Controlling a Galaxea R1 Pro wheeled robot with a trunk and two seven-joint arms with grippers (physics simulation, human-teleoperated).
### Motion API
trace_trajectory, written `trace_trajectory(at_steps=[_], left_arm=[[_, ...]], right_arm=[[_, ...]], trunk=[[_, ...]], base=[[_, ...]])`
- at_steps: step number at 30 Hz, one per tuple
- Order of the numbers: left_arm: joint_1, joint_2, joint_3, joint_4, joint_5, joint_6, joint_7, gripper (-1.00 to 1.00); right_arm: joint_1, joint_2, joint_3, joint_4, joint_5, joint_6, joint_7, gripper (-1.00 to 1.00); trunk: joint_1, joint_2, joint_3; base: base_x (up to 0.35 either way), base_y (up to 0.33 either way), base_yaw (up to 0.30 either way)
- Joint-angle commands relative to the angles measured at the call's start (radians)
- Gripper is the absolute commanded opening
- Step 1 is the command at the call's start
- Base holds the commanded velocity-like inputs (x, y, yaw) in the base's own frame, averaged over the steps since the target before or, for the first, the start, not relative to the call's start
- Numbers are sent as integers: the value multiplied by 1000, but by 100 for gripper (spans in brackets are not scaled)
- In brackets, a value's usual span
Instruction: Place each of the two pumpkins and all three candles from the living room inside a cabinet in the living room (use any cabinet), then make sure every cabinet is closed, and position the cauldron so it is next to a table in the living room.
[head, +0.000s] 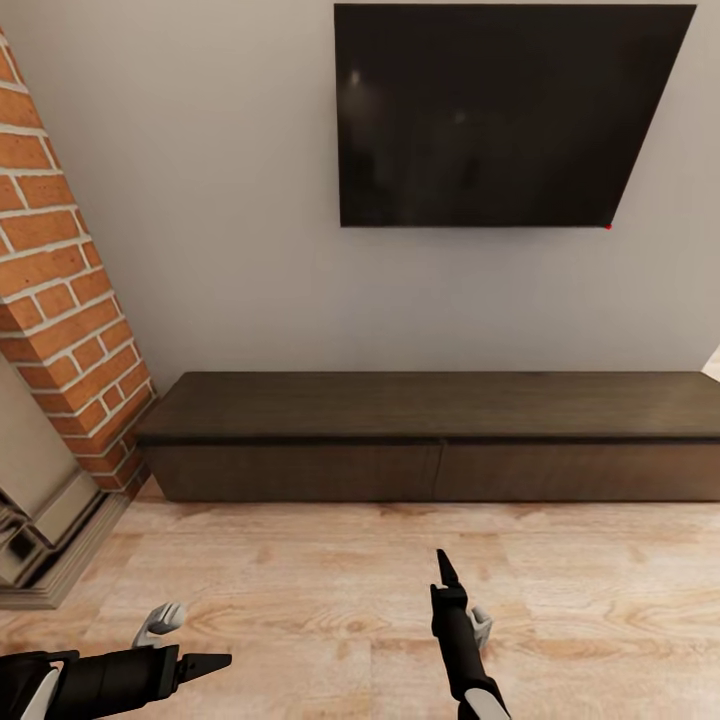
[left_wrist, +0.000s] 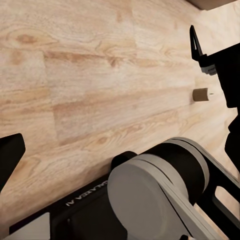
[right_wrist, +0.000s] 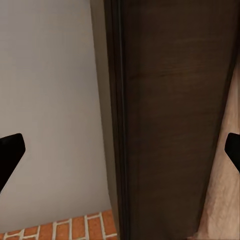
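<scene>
The long dark cabinet (head: 440, 435) sits shut against the wall, handleless, so its stiff fronts need prising at an edge. 1 small candle (left_wrist: 200, 94) lies on the floor, light and rigid. Both tools hang released, empty.

home living room | wall TV (head: 510, 115) | low cabinet (head: 440, 435) | brick fireplace (head: 60, 300) | wood floor (head: 350, 590)

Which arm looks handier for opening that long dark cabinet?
Probably the right. Its gripper points straight at the closed cabinet, jaws open, while the left gripper points sideways across the floor.
</scene>
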Motion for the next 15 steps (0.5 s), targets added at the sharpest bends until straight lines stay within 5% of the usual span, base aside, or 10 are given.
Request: trace_trajectory(at_steps=[1, 10, 15], left_arm=[[0, 0, 0, 0, 0, 0, 0, 100], [0, 0, 0, 0, 15, 0, 0, 100], [0, 1, 0, 0, 28, 0, 0, 100]], right_arm=[[0, 0, -1, 0, 0, 0, 1, 100], [0, 0, -7, 1, 2, -2, 11, 100], [0, 0, -7, 1, 5, -3, 12, 100]], trunk=[[4, -7, -3], [4, -7, -3], [4, -7, -3]], base=[[0, 0, 0], [2, 0, 0], [197, 21, 0]])
